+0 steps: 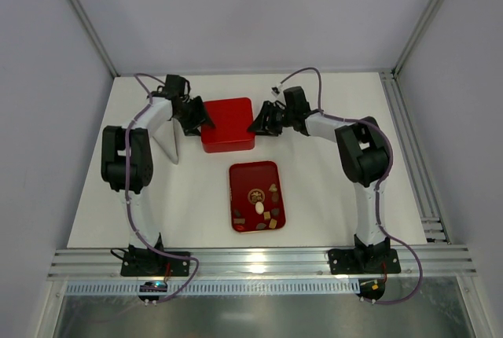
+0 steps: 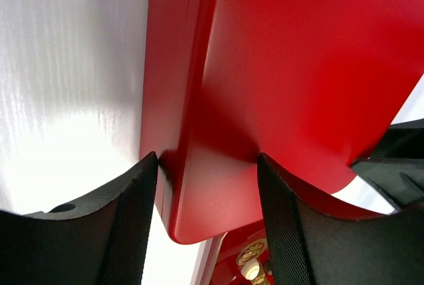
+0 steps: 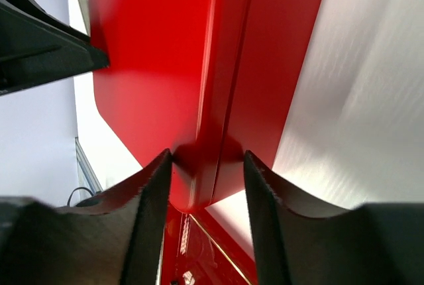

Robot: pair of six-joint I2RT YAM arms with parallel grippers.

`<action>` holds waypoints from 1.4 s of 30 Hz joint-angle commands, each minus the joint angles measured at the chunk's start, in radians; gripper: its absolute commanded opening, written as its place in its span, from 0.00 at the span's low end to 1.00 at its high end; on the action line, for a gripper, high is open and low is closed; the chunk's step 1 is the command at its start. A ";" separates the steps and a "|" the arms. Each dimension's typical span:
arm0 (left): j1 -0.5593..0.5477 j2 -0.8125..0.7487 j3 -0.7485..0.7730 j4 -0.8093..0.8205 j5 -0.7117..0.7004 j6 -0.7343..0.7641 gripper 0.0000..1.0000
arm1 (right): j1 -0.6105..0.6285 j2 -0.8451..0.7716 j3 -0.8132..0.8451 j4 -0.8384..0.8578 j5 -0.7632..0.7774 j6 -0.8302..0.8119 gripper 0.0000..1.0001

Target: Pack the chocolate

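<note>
The chocolate (image 1: 259, 209), several dark, tan and cream pieces, lies in a flat red tray (image 1: 236, 177) at the table's middle. A red square box (image 1: 228, 122) sits behind the tray. My left gripper (image 1: 198, 122) is part open at the box's left edge. My right gripper (image 1: 258, 122) is part open at its right edge. In the left wrist view the fingers (image 2: 136, 199) are apart at the box's corner (image 2: 298, 66) of my left gripper (image 2: 207, 159), with a few chocolate pieces (image 2: 252, 253) below. In the right wrist view my right gripper (image 3: 207, 156) is part open at the box's rim (image 3: 146, 46).
A white flat panel (image 1: 167, 143) stands beside the left arm, left of the box. Metal rails (image 1: 409, 141) run along the table's right side and near edge (image 1: 259, 259). Grey walls enclose the table on three sides.
</note>
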 commanded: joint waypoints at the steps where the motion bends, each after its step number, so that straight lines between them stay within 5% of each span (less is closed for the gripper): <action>1: -0.020 0.138 -0.074 -0.096 -0.163 0.061 0.58 | 0.024 0.017 -0.040 -0.112 0.077 -0.044 0.51; 5: -0.017 0.133 -0.027 -0.119 -0.167 0.087 0.66 | 0.001 0.047 0.041 -0.128 0.058 -0.035 0.64; 14: 0.006 0.126 0.185 -0.148 -0.102 0.121 0.83 | -0.068 0.130 0.219 -0.026 -0.034 0.028 0.75; 26: 0.032 0.290 0.458 -0.114 -0.071 0.051 0.86 | -0.110 0.352 0.536 -0.039 -0.049 0.127 0.77; 42: 0.035 0.362 0.556 -0.036 -0.097 -0.046 0.85 | -0.116 0.509 0.759 -0.044 0.018 0.221 0.76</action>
